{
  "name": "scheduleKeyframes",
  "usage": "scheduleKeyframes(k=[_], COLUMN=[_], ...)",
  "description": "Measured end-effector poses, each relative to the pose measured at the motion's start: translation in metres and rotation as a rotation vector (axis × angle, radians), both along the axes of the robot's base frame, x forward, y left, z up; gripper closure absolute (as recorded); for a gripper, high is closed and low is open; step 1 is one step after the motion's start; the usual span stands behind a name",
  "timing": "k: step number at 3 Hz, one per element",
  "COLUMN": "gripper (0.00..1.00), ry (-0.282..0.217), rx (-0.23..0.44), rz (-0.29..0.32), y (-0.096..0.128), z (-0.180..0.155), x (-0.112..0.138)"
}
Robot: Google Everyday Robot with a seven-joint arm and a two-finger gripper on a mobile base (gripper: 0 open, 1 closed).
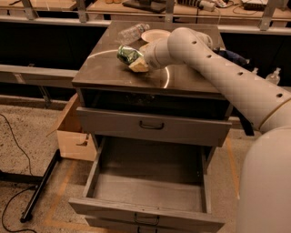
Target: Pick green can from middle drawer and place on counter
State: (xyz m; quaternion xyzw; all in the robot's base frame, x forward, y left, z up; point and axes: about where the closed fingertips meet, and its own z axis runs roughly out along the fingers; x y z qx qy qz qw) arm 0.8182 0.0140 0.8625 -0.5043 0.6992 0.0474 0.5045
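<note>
The green can (127, 54) is a dented metallic green can tilted at the counter (104, 68), near its middle left. My gripper (136, 63) reaches in from the right, opening to let go of the green can, its pale fingertips (138, 67) under and beside it. I cannot tell whether the can touches the top. The middle drawer (150, 182) is pulled open below and its floor shows nothing inside.
A clear plastic bottle (132, 32) and a pale plate (154, 35) lie at the counter's back. A shallower, partly open drawer (152, 125) sits above the open one. A cardboard box (75, 134) and a dark stand leg (38, 191) stand at the left. Wooden benches (50, 4) run behind.
</note>
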Motion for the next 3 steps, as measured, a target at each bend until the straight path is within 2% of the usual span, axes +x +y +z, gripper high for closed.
scheduleKeyframes(k=[1, 2, 3], gripper=[0.00, 0.00, 0.00], ry=[0.008, -0.011, -0.070], rx=[-0.009, -0.022, -0.036], rz=[-0.029, -0.092, -0.196], y=[-0.010, -0.037, -0.082], z=[-0.002, 0.012, 0.043], x=[-0.002, -0.011, -0.027])
